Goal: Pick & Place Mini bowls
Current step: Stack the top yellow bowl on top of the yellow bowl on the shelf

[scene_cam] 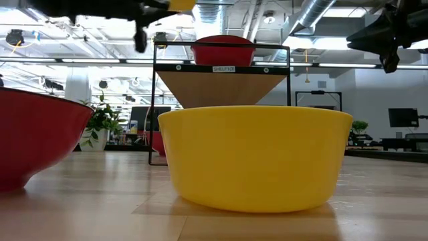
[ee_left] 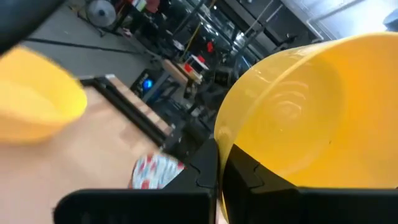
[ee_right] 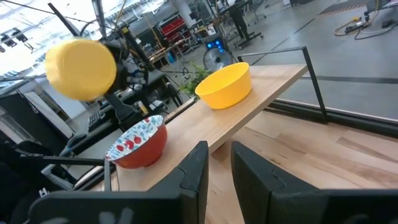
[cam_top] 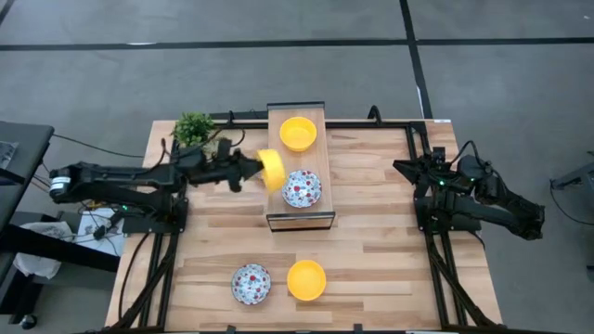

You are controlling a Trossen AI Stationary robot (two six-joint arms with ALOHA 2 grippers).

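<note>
A small label on the shelf (scene_cam: 223, 69) edge is too small to read. The left gripper (cam_top: 252, 168) is clenched on a tilted yellow bowl (cam_top: 272, 169), held above the shelf's left edge. Another yellow bowl (cam_top: 298, 133) and a floral bowl (cam_top: 302, 188) sit on the shelf. The right gripper (ee_right: 214, 163), slightly parted, holds nothing beside the table's right edge.

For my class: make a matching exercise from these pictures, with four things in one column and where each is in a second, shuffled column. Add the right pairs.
Things:
1. tilted yellow bowl
2. plant
3. right gripper
4. upright yellow bowl

Places:
A. on the shelf, next to a floral bowl
B. held by the left gripper at the shelf's edge
C. over the table's right side, holding nothing
D. table's back left corner

Pairs: 1-B, 2-D, 3-C, 4-A
</note>
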